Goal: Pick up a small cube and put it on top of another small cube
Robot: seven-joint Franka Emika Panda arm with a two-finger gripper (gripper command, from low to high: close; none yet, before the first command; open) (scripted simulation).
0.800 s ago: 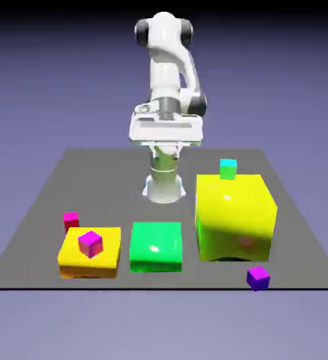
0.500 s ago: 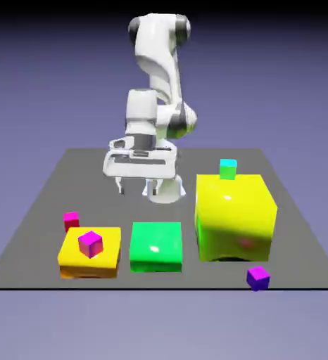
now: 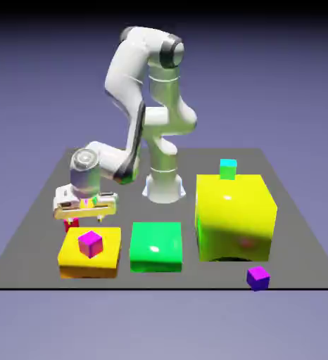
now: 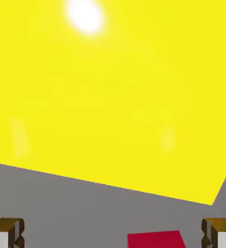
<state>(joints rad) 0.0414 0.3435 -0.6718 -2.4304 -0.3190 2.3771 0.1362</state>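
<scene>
The small cube (image 3: 70, 226) sits on the grey table just behind the low yellow block (image 3: 89, 259), mostly hidden by my hand. My gripper (image 3: 83, 216) hangs right over it, low to the table. In the hand view my gripper (image 4: 112, 235) is open, its fingertips (image 4: 6, 233) far apart at the bottom corners. The small cube's red face (image 4: 154, 240) shows at the bottom edge between them, nearer the right one and touching neither. The low yellow block (image 4: 110, 97) fills the upper picture. A magenta-and-purple cube (image 3: 90, 243) rests on that block.
A flat green block (image 3: 155, 246) lies beside the low yellow one. At the exterior view's right stands a tall yellow block (image 3: 235, 216) with a cyan-and-green cube (image 3: 228, 169) on top. A dark purple cube (image 3: 258, 278) sits near the table's front edge.
The arm has swung from above the table's middle toward the exterior view's left and dropped down over the small cube. The cubes and blocks have not moved.
</scene>
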